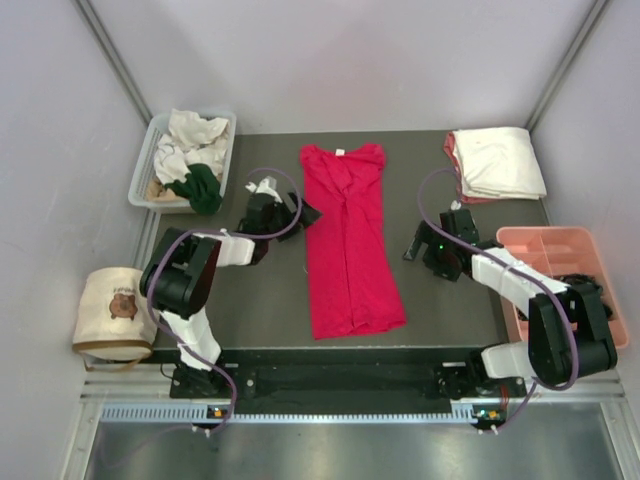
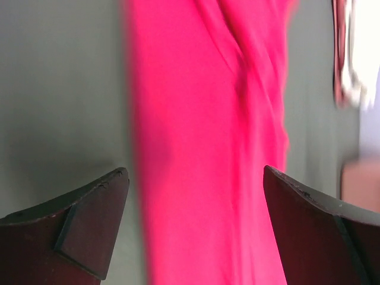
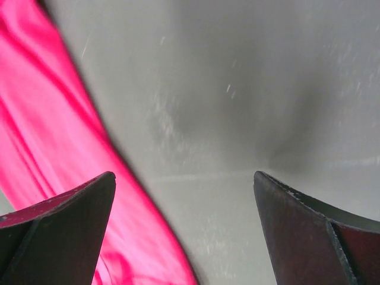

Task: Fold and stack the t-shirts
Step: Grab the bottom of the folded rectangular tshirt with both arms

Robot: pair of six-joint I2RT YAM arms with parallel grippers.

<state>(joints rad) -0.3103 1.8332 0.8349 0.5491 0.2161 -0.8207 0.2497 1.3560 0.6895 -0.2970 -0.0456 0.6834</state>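
Pale walls close in a dark grey tabletop [image 1: 250, 300], and from where I sit at the controls the red t-shirt [image 1: 345, 240] lies down its middle as a long narrow strip, collar and white neck label [image 1: 339, 152] at the far end, hem toward the arm bases. It lies flat on the surface and neither arm holds it. My left fingers [image 1: 310, 214] stand spread wide just to the left of the shirt's upper half, pointing at it, with nothing between them. Through the left wrist camera, which is blurred, the red cloth fills the gap ahead of the two dark tips, but the left tip shows against bare grey and the right one against the cloth's edge. My right fingers [image 1: 414, 247] are spread wide too and empty, a little to the right of the shirt at about mid-length. In the right wrist camera the red edge runs down the left side, passing behind the left tip, while the space between the tips shows red cloth on the left and bare tabletop on the right. At the far right corner a cream-white folded t-shirt [image 1: 500, 160] lies on top of a salmon-pink one [image 1: 452, 150] whose edge peeks out on the left. At the far left a clear bin [image 1: 146, 160] holds crumpled shirts, white ones above and a dark green one [image 1: 203, 190] hanging over its near corner. A salmon tray [image 1: 560, 250] sits beside the right arm, and a beige bag with a bear print [image 1: 112, 310] rests off the left edge.
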